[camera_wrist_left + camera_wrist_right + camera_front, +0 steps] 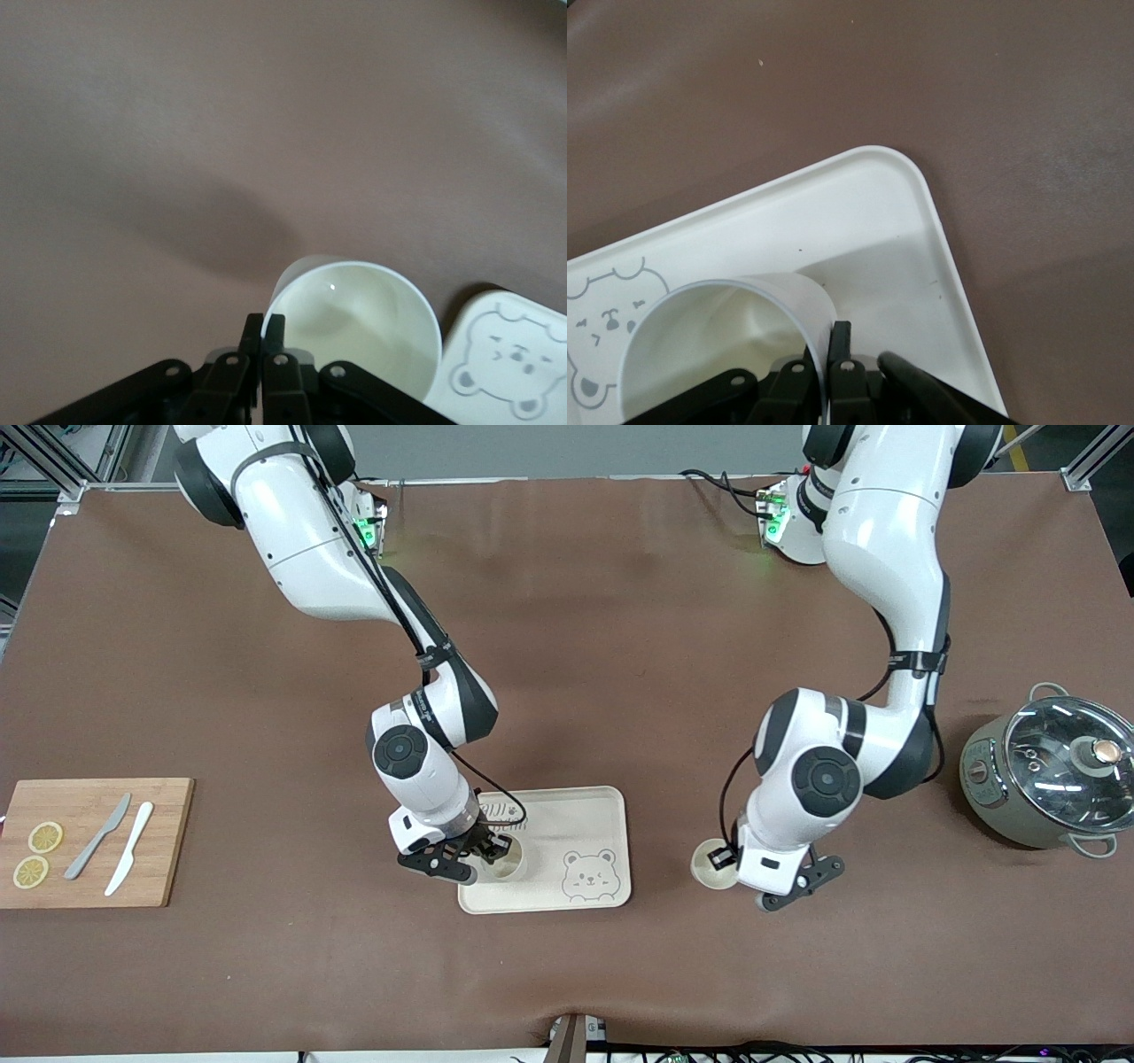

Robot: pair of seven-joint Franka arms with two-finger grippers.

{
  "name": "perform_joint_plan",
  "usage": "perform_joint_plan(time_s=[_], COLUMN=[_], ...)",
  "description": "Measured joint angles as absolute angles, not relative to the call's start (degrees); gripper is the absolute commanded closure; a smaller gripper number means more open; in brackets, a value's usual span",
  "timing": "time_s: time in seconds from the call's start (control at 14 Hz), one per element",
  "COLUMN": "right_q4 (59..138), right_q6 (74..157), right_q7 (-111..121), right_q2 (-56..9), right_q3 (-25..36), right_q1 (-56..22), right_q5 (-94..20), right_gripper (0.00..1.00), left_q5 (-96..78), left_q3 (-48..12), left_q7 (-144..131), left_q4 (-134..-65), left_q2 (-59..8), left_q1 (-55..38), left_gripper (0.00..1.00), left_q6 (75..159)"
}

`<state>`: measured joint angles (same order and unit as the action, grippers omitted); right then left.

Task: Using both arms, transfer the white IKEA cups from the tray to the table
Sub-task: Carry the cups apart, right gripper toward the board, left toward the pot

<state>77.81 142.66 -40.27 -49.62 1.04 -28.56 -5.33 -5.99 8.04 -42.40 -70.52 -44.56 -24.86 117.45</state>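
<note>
One white IKEA cup (507, 863) sits low over the cream bear tray (585, 815), at the tray's corner toward the right arm's end. My right gripper (490, 849) is shut on its rim. In the right wrist view (831, 342) it pinches the cup wall (718, 345) over the tray (877, 221). The second cup (711, 866) is held up above the table, beside the tray toward the left arm's end. My left gripper (729, 859) is shut on its rim. In the left wrist view (263, 329) it clamps the cup's (363, 328) edge, with the tray's bear corner (509, 363) beside it.
A wooden cutting board (89, 877) with lemon slices (45, 837), a grey knife (97, 836) and a white knife (129, 848) lies at the right arm's end. A grey pot with a glass lid (1054, 771) stands at the left arm's end.
</note>
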Motion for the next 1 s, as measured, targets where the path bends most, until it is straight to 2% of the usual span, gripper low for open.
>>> perform_joint_plan(time_s=[0.43,1.0], right_q4=[74.59,74.59], right_q6=[127.43,110.56], right_q7=[-39.21,-15.51], right_q2=[-42.64,-33.69], right_q3=[1.92,2.40], right_q1=[-27.09,-16.17], right_q5=[-5.31,-5.30], right_gripper=[1.00,1.00], left_q5=[-5.89,-2.94], left_q3=[8.25,8.34], left_q7=[-36.92,-33.58], left_q4=[-70.62,-71.87], left_q2=[-44.49,-44.50], left_q1=[-20.03,-14.81], left_gripper=[1.00,1.00], left_q6=[116.24,116.59])
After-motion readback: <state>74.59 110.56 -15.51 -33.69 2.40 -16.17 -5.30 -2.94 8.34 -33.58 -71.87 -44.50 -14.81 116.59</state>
